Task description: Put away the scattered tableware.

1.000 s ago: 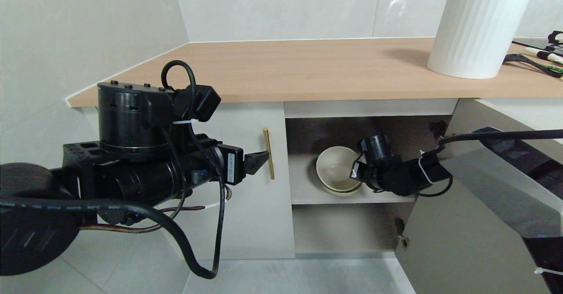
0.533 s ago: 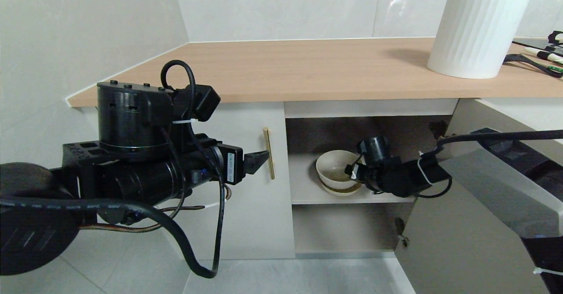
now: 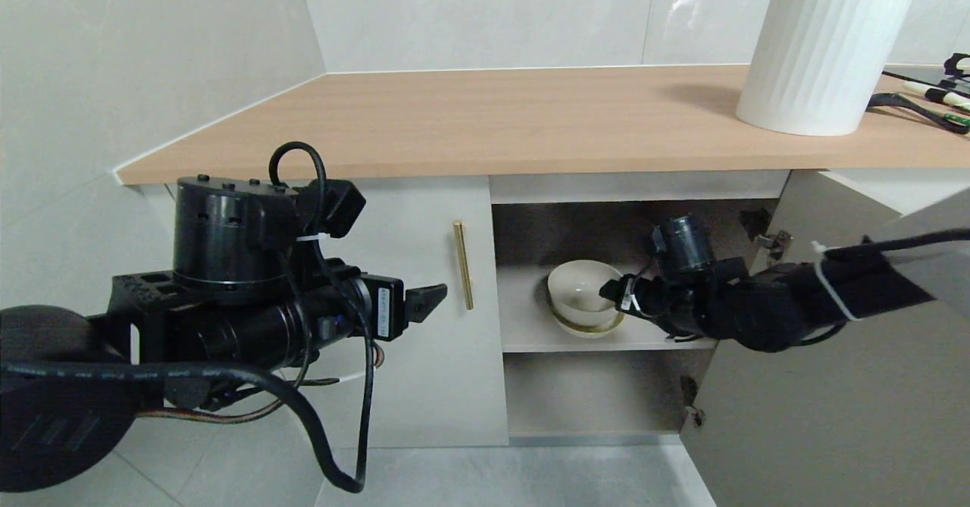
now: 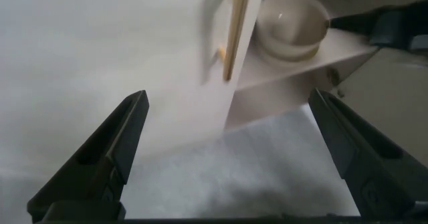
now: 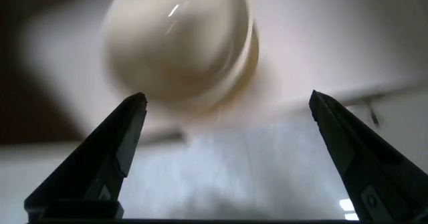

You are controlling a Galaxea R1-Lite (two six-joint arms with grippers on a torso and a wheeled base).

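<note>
On the shelf [image 3: 523,329] the bowls [image 3: 580,291] are stacked for storage; right gripper [image 3: 612,292] and left gripper [image 3: 428,300] are held wide, empty

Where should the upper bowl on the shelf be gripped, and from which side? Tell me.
Take the upper bowl by its front rim, one finger inside, one outside, coming in level through the open cabinet front. It stands upright, nested in a lower bowl, so the rim is the free edge, and the countertop blocks any approach from above.
</note>
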